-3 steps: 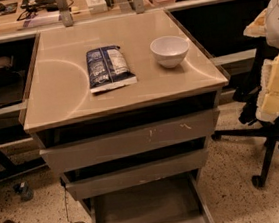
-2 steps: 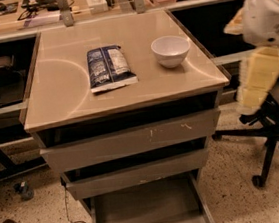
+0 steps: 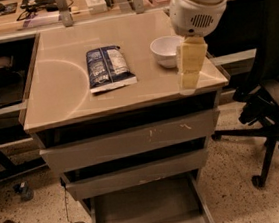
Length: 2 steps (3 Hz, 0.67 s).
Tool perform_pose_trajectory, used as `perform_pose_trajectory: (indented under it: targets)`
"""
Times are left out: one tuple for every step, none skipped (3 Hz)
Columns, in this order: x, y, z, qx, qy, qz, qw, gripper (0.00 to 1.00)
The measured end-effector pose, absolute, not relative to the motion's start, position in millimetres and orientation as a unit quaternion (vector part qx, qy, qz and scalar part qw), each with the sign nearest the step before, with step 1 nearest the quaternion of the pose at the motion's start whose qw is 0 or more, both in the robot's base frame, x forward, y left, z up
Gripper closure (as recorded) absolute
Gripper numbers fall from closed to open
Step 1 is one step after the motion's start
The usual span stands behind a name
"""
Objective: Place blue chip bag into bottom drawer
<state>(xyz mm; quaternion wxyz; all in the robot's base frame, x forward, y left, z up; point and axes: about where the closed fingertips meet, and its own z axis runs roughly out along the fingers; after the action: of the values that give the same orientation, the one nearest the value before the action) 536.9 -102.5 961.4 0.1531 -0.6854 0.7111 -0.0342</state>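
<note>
- The gripper hangs pale yellow under the white wrist housing, over the cabinet top's front right corner; whether it is wide or narrow, I cannot tell, and it holds nothing visible.
- At its 10 o'clock, just beside it, a white bowl stands on the top.
- At its 9 o'clock, well apart, the blue chip bag lies flat on the top, label side up.
- At its 7 o'clock, lowest in the cabinet, the bottom drawer is pulled out, its floor bare.
- Above that drawer sit the middle drawer and the scuffed top drawer.
- At 3 o'clock stands a dark office chair.
</note>
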Motion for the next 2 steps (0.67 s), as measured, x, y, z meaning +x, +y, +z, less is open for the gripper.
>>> perform_pose_trajectory:
  targets:
    - [536.9,-102.5,961.4,-0.685,0.711,-0.034,0.153,0.00]
    - [569.6,-86.7,960.9,-0.684,0.709,-0.024,0.168,0.00]
